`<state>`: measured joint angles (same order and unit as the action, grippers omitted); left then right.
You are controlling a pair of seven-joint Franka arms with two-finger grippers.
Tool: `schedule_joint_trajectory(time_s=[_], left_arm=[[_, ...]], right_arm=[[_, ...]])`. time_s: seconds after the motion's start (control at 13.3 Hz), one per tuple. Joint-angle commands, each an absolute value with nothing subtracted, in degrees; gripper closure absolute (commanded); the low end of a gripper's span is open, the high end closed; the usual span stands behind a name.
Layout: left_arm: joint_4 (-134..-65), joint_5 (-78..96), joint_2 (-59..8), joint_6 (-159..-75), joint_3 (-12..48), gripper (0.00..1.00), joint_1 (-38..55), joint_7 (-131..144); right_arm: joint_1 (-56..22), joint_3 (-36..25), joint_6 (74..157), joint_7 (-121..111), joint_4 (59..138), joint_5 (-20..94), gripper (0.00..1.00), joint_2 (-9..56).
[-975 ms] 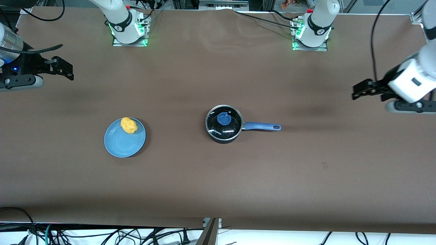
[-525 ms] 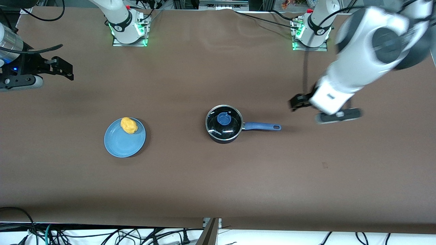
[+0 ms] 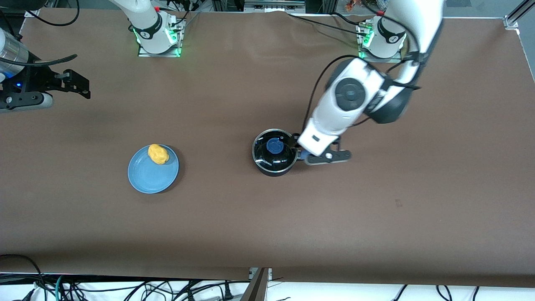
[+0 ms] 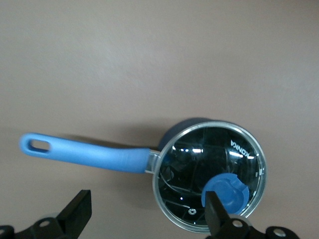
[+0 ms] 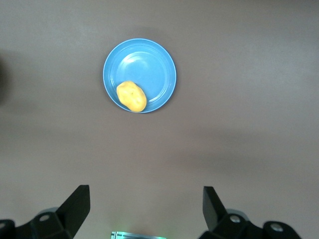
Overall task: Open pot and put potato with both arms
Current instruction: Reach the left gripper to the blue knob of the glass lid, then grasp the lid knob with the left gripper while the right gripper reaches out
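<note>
The black pot [image 3: 273,161] stands mid-table with its glass lid [image 3: 267,155] on. The lid has a blue knob [image 3: 274,145]. My left gripper [image 3: 298,146] is open and hovers over the spot where the blue handle meets the rim, so the arm hides most of the handle in the front view. In the left wrist view the pot [image 4: 182,132], knob [image 4: 227,191] and handle [image 4: 84,152] show, with my open left gripper [image 4: 147,214] above them. The potato [image 3: 158,154] lies on a blue plate [image 3: 148,177]. My right gripper [image 3: 79,85] waits open at the right arm's end of the table.
The right wrist view shows the potato [image 5: 131,96] on the plate [image 5: 154,59] from high up, with my open right gripper [image 5: 145,209] over bare brown table. The arm bases [image 3: 159,37] stand along the table edge farthest from the front camera. Cables hang past the nearest edge.
The left arm has swung from the left arm's end of the table to over the pot's handle and rim. The right arm, pot, plate and potato have not moved.
</note>
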<state>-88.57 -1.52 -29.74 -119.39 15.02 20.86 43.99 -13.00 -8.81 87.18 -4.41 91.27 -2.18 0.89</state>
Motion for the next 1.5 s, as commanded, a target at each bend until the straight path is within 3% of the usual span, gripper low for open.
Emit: schedule_joint_trajectory(time_s=[0.0, 0.38, 0.97, 1.12, 1.27, 1.43], left_arm=[[-84.7, -4.6, -34.7, -121.5, 14.5, 0.0, 25.0, 49.7], [-79.7, -9.7, -40.2, -122.3, 14.5, 0.0, 29.7, 54.8], [-78.6, -13.4, -42.8, -122.3, 14.5, 0.01, 31.7, 56.4], [-78.7, -13.5, -42.8, -122.2, 14.5, 0.32, 31.7, 56.5], [-78.7, -13.5, -42.7, -122.0, 14.5, 0.46, 31.8, 56.5], [-78.7, -13.1, -42.4, -121.6, 14.5, 0.49, 31.7, 56.9]], right_arm=[[-12.7, -8.5, 86.7, -4.6, 90.3, -2.0, 0.0, 1.1], [-12.6, -8.5, 86.7, -4.7, 90.3, -2.0, 0.0, 1.1], [-12.7, -8.4, 86.4, -3.9, 90.3, -2.2, 0.0, 1.4], [-12.6, -8.5, 86.8, -4.8, 90.4, -1.6, 0.0, 3.1], [-12.7, -8.4, 87.3, -4.9, 89.9, -2.0, 0.0, 5.6], [-12.6, -8.4, 87.4, -4.8, 89.9, -1.6, 0.0, 7.3]])
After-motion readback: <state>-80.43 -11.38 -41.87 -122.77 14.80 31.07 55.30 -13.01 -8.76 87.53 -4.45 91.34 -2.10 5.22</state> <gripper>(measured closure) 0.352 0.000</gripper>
